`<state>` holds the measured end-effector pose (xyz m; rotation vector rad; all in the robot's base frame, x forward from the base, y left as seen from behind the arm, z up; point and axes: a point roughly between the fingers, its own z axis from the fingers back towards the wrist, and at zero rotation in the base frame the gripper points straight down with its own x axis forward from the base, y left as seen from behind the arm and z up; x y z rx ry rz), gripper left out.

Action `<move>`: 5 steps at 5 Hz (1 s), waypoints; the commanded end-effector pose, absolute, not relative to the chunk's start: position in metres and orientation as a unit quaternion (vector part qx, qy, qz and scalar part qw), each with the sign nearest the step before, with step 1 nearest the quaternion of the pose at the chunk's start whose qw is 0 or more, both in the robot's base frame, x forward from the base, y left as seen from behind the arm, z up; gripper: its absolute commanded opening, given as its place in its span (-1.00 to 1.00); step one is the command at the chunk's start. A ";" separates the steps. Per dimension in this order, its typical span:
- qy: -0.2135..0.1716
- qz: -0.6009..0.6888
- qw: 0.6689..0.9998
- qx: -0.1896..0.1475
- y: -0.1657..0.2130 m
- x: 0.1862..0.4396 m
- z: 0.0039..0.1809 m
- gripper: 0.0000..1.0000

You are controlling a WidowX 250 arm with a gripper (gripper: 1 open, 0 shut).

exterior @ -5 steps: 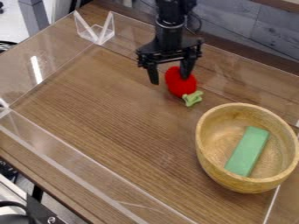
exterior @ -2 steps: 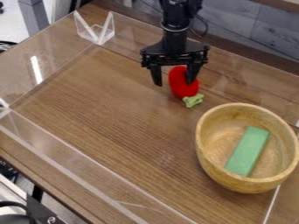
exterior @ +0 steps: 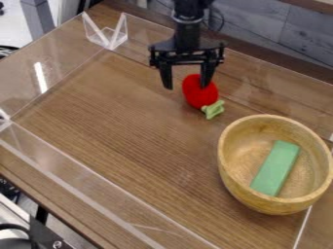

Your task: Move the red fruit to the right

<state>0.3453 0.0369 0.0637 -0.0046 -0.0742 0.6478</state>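
Where open gripper (exterior: 186,81) hovers — red fruit (exterior: 198,92) below

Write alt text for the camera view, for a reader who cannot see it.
A black robot end effector, jaws open and pointing down, hangs just above a red toy strawberry lying on a wooden table. To the lower right sits a wooden bowl with a flat green block inside it.

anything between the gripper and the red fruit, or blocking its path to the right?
Nothing sits between them: the open gripper hangs right over the red fruit, one finger over its top, the other off to its left. To the right, the wooden bowl holding a green block stands lower right of the fruit; straight right the table looks bare.
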 end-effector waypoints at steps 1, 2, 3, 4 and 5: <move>-0.072 0.342 0.937 -0.013 0.046 0.362 0.097 1.00; -0.075 0.336 0.939 -0.017 0.062 0.370 0.115 1.00; -0.076 0.327 0.942 -0.025 0.076 0.375 0.135 1.00; -0.072 0.317 0.945 -0.024 0.068 0.371 0.127 1.00; -0.068 0.304 0.950 -0.024 0.058 0.367 0.122 1.00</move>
